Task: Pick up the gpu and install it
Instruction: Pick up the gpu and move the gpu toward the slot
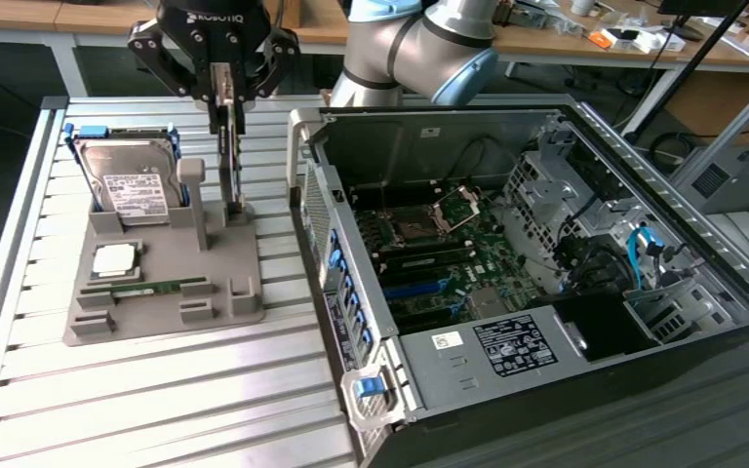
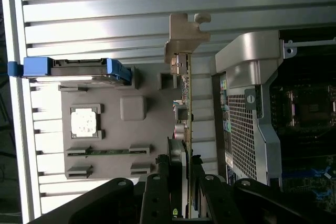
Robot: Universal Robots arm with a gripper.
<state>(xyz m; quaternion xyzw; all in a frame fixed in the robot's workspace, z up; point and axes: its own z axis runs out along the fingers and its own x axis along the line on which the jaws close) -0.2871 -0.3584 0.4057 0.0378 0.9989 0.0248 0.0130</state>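
The gpu [image 1: 230,161] is seen upright on edge, a thin dark green card with a silver end bracket [image 2: 185,35], pinched at its top by the gripper [image 1: 227,99], lower edge at the grey stand [image 1: 153,314].

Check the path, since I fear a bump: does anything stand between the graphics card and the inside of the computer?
Yes. The gripper grips the graphics card, on edge at the grey holder. Between it and the circuit board stands the case's near wall, rising above the table. Nothing else visible lies between them.

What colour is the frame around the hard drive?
Blue. The frame of the hard drive shows best in the exterior view.
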